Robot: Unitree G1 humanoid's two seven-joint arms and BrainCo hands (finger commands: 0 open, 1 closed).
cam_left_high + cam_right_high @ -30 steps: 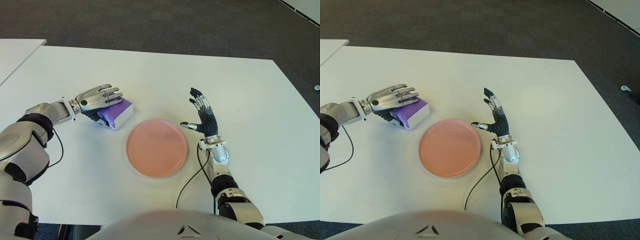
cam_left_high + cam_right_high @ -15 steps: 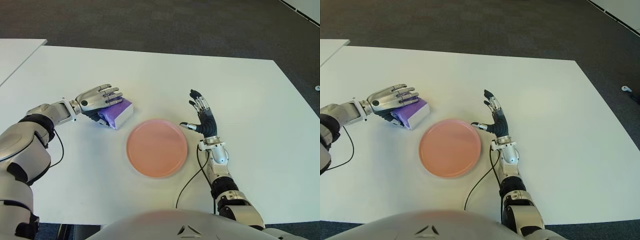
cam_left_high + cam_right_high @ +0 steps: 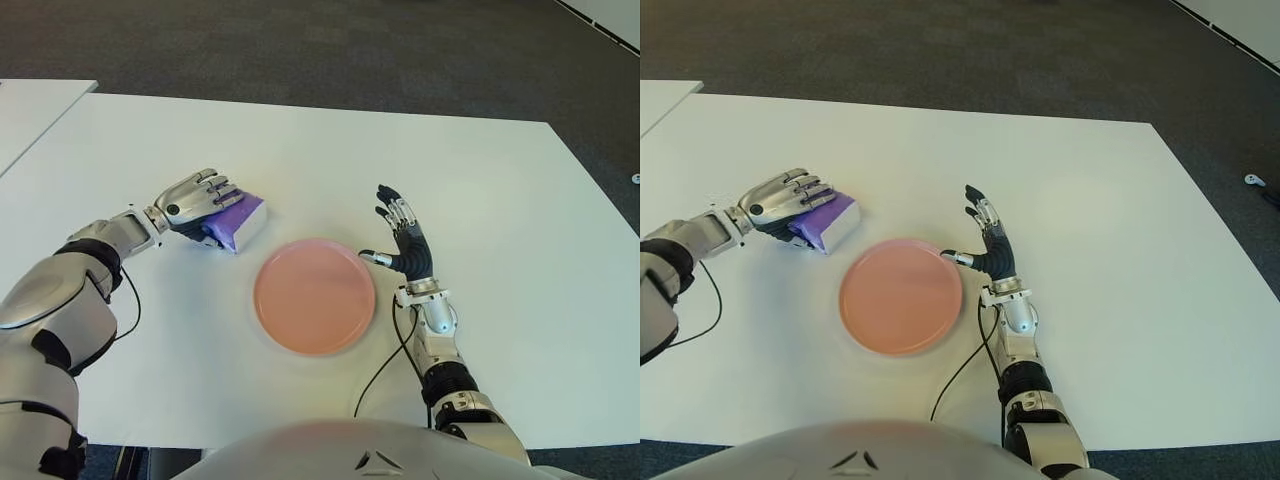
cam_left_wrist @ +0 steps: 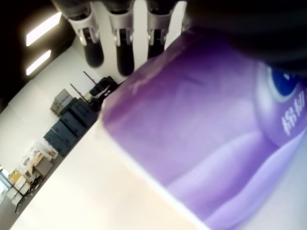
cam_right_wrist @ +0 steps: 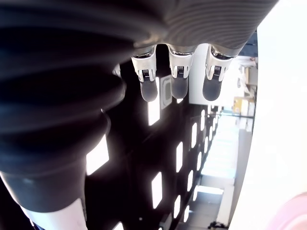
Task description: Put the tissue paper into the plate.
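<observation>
Just left of the plate, on the white table (image 3: 480,170), the purple tissue paper (image 3: 238,219) pack sits flat with the left hand (image 3: 195,195) draped over its top, fingers (image 4: 119,43) curling down over the far edge. The left wrist view fills up with purple wrapper right against the palm, so the hand is wrapped onto the pack, though nothing shows it lifted off the surface yet. The pink plate (image 3: 314,295) waits close by, apart from the pack, and it holds nothing.

On the other side of the plate, the right hand (image 3: 402,240) stands upright with its fingers apart and holds nothing, its thumb just beside the rim.

Now the risks. That wrapper looks soft and slick, and the grip seems to come mostly from above; if the thumb has not got under the near side, the pack could slide out on the lift. A low carry could knock the rim and shove the plate toward that idle hand.
</observation>
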